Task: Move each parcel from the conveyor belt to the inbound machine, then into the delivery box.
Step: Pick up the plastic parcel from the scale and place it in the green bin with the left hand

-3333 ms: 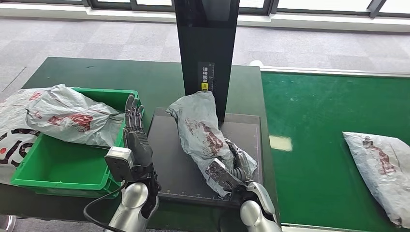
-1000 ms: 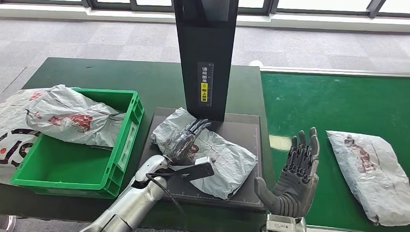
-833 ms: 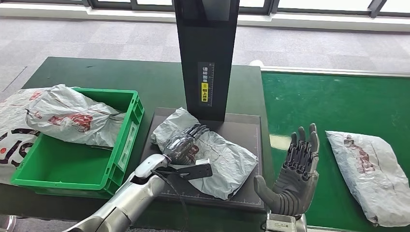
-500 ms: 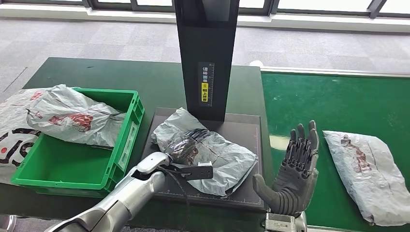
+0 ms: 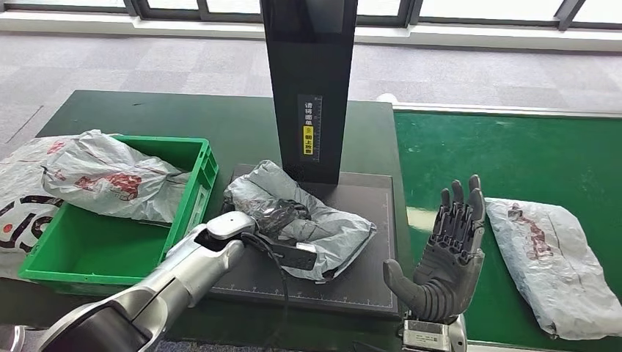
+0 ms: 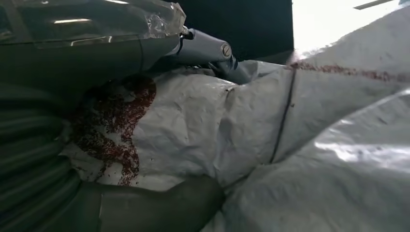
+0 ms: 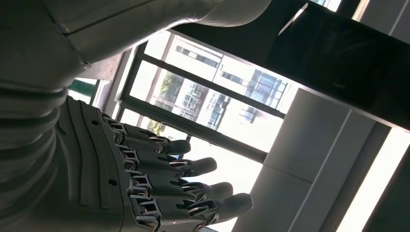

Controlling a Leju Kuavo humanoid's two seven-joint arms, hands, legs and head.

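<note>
Left robot hand (image 5: 277, 213) clutches the crumpled grey plastic parcel (image 5: 308, 220) on the black scanner plate (image 5: 367, 279), green plastic crate (image 5: 103, 257) waiting at nine o'clock (right robot hand (image 5: 449, 253) spread, idle).

- A crumpled grey parcel (image 5: 301, 220) with red print lies on the inbound machine's black plate (image 5: 352, 282), gripped by the left hand (image 5: 275, 213).
- A second grey parcel (image 5: 550, 264) lies flat on the green conveyor belt (image 5: 499, 161), at 3 o'clock.
- A third parcel (image 5: 110, 176) drapes over the green delivery box (image 5: 103, 249), at 9 o'clock.
</note>
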